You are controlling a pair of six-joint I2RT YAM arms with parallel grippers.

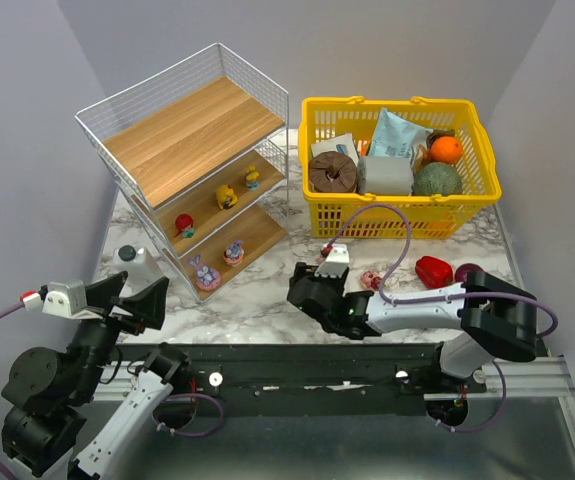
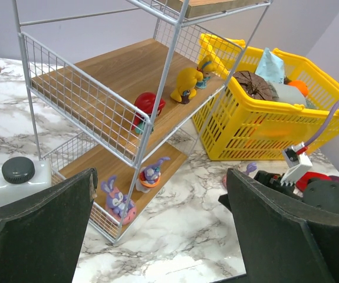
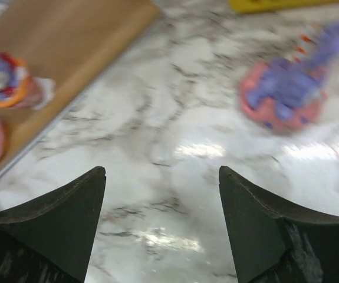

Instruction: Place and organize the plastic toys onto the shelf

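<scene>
The shelf [image 1: 182,135] stands at the back left. Its middle board carries a red toy [image 1: 184,225], a yellow duck [image 1: 227,196] and a smaller yellow one [image 1: 252,178]. On the bottom board sit a purple bunny [image 1: 204,272] and a purple-orange toy [image 1: 234,252]. My right gripper [image 3: 161,171] hangs open and empty low over the marble. A purple-pink toy [image 3: 290,94] lies ahead of it to the right, and a small pink toy [image 1: 371,280] lies beside that arm. At the front left my left gripper [image 2: 160,177] is wide open and empty, facing the shelf [image 2: 128,71].
A yellow basket [image 1: 397,215] full of groceries stands at the back right. A red pepper [image 1: 433,270] and a dark purple ball [image 1: 467,272] lie in front of it. A white bottle with a dark cap [image 1: 137,265] stands by the shelf's front left corner.
</scene>
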